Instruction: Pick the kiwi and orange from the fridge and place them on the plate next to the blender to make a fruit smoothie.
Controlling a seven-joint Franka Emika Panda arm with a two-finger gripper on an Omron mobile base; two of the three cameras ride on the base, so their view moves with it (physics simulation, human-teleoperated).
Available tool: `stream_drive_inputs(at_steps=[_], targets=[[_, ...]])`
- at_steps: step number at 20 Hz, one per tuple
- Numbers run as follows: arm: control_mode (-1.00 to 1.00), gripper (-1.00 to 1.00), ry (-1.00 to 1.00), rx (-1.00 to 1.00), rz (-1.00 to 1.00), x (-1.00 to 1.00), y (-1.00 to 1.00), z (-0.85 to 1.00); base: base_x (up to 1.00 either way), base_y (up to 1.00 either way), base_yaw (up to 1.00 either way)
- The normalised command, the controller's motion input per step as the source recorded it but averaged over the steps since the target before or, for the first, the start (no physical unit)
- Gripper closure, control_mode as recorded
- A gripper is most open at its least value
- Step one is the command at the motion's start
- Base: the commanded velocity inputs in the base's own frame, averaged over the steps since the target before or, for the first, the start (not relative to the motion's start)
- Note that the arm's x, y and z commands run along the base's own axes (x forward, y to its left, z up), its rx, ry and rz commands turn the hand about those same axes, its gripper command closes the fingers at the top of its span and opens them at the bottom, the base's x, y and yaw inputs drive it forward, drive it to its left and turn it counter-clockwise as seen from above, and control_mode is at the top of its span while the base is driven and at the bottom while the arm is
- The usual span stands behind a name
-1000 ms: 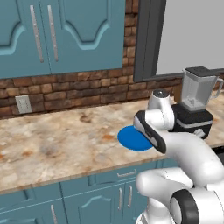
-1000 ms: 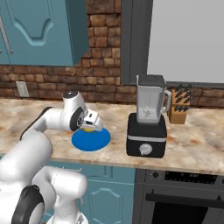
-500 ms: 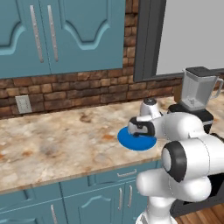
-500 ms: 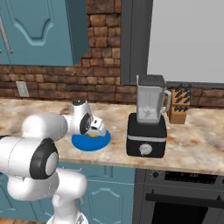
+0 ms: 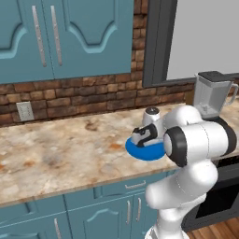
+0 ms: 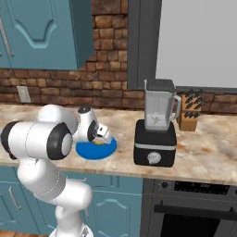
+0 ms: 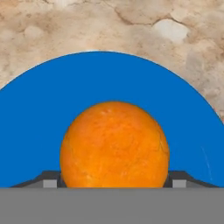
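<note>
Since a second ago my arm has swung lower over the blue plate [image 7: 39, 113], where my gripper [image 7: 114, 180] straddles the orange [image 7: 114, 146], probably still pinching it though contact is unclear; the blender [image 6: 156, 122] stands at three o'clock.

A round orange [image 7: 114, 146] sits in front of a big blue plate [image 7: 100, 78]. One dark fingertip [image 7: 50, 178] of the claw [image 7: 114, 180] shows on each side of the orange. Past the plate is the speckled bench [image 7: 65, 26].
</note>
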Motion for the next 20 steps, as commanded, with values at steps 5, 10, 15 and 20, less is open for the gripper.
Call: stream_drive_inputs(at_steps=[5,10,15,20], targets=[[-1.00,-1.00,0.00,0.00,-0.10,-0.01,0.35,0.35,0.00,0.00,0.00],[-1.00,-1.00,0.00,0.00,-0.02,-0.31,0.28,0.78,0.00,0.00,0.00],[-1.00,-1.00,0.00,0.00,0.00,-0.93,0.05,0.71,0.00,0.00,0.00],[-1.00,-1.00,-0.01,0.05,0.00,-0.99,0.00,0.85,0.00,0.00,0.00]])
